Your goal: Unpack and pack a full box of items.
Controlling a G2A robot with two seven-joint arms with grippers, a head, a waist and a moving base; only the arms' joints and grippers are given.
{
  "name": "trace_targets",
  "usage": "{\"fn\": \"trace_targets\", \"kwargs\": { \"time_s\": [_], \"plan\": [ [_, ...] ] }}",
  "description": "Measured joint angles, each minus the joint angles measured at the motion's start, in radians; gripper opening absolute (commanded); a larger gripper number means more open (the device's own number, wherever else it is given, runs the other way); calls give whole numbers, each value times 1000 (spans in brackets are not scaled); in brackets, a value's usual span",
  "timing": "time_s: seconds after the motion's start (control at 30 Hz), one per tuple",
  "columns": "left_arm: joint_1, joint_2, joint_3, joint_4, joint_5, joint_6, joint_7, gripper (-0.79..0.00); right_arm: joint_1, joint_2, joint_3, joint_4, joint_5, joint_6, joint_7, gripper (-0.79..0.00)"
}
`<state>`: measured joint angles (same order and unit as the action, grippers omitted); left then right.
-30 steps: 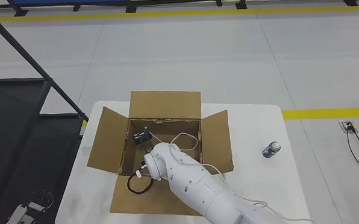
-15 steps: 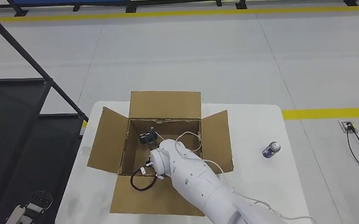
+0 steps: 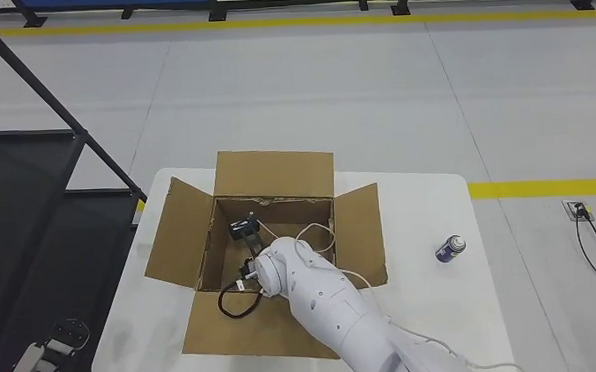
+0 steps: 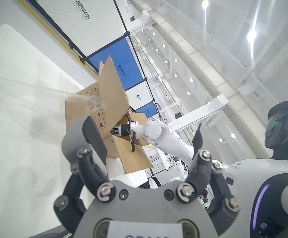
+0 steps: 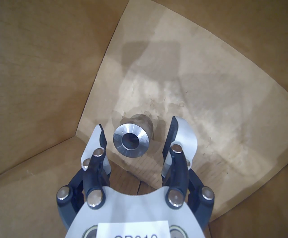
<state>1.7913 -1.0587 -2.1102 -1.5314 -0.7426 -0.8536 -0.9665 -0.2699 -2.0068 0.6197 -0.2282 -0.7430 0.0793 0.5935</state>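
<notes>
An open cardboard box [image 3: 274,172] stands on the white table [image 3: 434,310] with all flaps spread. My right arm leans into it, and the right gripper [image 3: 243,228] is low inside. In the right wrist view the right gripper [image 5: 137,133] is open, its fingers on either side of a short metal cylinder [image 5: 131,139] that lies on the box floor [image 5: 202,90]; they do not touch it. My left gripper [image 4: 144,126] is open and holds nothing. It hangs below and left of the table [image 3: 40,357] and faces the box [image 4: 112,94].
A small dark blue can [image 3: 450,247] stands upright on the table to the right of the box. A black cable [image 3: 233,299] from the right arm loops over the box's front flap. A dark metal frame [image 3: 66,136] runs along the left side.
The right arm has shifted a little to the right and deeper into the box. The left gripper has sunk slightly toward the lower left corner.
</notes>
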Motion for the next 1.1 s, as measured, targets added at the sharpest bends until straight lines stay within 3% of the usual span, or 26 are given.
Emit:
{"fn": "trace_targets", "kwargs": {
  "time_s": [0.17,0.23,0.3,0.57,0.77,0.9,1.1],
  "plan": [
    [7,-2,2,0,-1,-6,6,0,1,1,10,17,7,-18,-12,-591],
    [9,-2,3,1,-3,-8,8,0,4,1,15,22,10,-22,-9,-720],
    [10,-2,3,1,-3,-8,8,0,8,1,20,23,12,-29,-9,-785],
    [9,-3,9,-14,10,-8,8,0,15,2,30,-11,4,-66,-65,-785],
    [4,-2,14,-44,29,-3,3,0,-20,8,21,-90,-52,-32,-164,-785],
    [-1,-2,20,-65,42,1,0,0,-80,30,28,-200,-104,35,-288,-785],
    [-6,-2,25,-83,57,7,-2,0,-192,100,79,-463,-221,143,-305,-785]
  ]
}}
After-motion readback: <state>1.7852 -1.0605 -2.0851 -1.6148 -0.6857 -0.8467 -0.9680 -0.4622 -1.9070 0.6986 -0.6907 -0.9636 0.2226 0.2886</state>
